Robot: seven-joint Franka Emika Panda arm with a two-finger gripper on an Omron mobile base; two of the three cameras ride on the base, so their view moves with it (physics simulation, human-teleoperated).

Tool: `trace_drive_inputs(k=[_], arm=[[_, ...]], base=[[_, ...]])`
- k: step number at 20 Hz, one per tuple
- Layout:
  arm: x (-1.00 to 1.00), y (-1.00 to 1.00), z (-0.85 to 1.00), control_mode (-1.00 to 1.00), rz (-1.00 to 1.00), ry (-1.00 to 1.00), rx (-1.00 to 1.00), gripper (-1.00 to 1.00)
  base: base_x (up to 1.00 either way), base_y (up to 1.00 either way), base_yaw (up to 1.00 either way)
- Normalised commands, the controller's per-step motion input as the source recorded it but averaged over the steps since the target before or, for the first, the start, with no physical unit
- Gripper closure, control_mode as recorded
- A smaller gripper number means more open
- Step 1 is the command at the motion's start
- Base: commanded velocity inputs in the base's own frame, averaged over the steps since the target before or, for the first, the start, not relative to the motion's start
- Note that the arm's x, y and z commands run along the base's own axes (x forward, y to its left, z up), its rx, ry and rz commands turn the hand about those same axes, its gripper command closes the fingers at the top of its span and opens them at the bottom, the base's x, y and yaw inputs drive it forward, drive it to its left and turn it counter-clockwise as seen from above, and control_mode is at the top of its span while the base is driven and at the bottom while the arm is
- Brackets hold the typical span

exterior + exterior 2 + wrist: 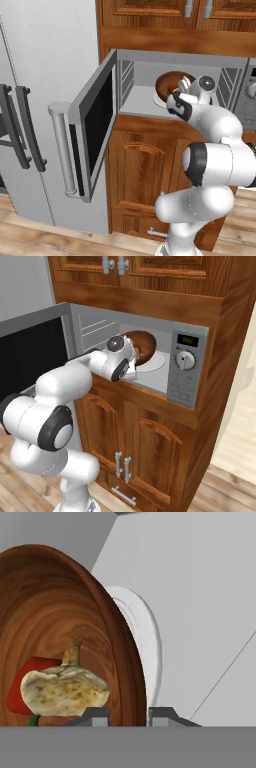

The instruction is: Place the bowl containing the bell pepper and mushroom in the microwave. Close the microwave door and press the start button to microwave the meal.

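The microwave [180, 57] stands with its door [92, 125] swung wide to the left. Inside it, the dark reddish-brown bowl [167, 82] hangs tilted over the white turntable plate [159, 362], its hollow facing outward. My gripper [129, 717] is shut on the bowl [60, 622], one finger inside the rim and one outside. The pale mushroom [65, 692] lies in the bowl against the red bell pepper [25, 689]. From the right, the hand [131, 356] reaches into the cavity in front of the bowl [142, 343]. Whether the bowl touches the plate [147, 642] I cannot tell.
The door's long silver handle [62, 150] juts toward the grey fridge [50, 60] at left. The control panel with its round knob [186, 360] sits right of the cavity. Wooden cabinets [150, 446] lie above and below the microwave.
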Motion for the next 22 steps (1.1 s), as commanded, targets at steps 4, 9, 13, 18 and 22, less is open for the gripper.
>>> trace_drive_inputs(k=[4,9,13,18,22], arm=[[0.2,-0.14,-0.03,-1.0,-0.02,0.0,0.0,1.0],[0.03,-0.04,0.0,-1.0,-0.01,0.0,0.0,-1.0],[0.0,0.0,0.0,-1.0,0.0,-0.02,0.0,-1.0],[0.0,0.0,0.0,-1.0,0.0,-0.23,-0.03,-1.0],[-0.11,0.11,0.0,-1.0,0.0,-0.38,-0.1,-1.0]], base=[[0.0,0.0,0.0],[0.0,0.0,0.0],[0.0,0.0,0.0],[0.0,0.0,0.0],[0.0,0.0,0.0]])
